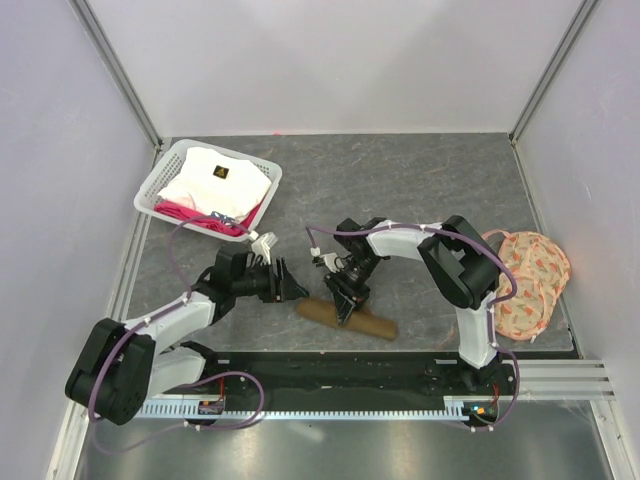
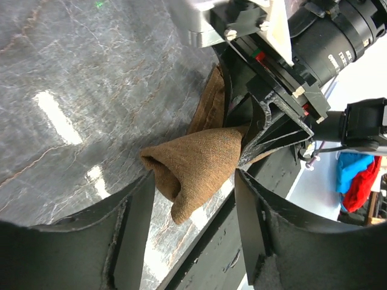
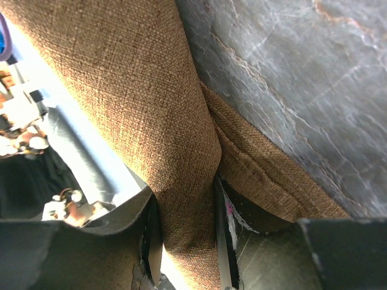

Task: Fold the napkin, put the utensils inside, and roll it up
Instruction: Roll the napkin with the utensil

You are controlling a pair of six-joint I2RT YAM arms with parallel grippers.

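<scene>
The olive-brown napkin [image 1: 350, 318] lies rolled into a narrow bundle near the table's front edge. My right gripper [image 1: 345, 300] is part open around the roll's middle; in the right wrist view the cloth [image 3: 181, 181] is between both fingers. My left gripper [image 1: 298, 290] is open just left of the roll's left end. In the left wrist view the roll's end [image 2: 193, 166] hangs just beyond the tips of the spread fingers, touching neither. The gold spoon is hidden.
A white basket [image 1: 160, 185] at the back left holds a white cloth [image 1: 215, 180] and pink fabric. Peach floral round fabric pieces [image 1: 525, 275] lie at the right. A black rail [image 1: 330, 370] runs along the front edge, close to the roll.
</scene>
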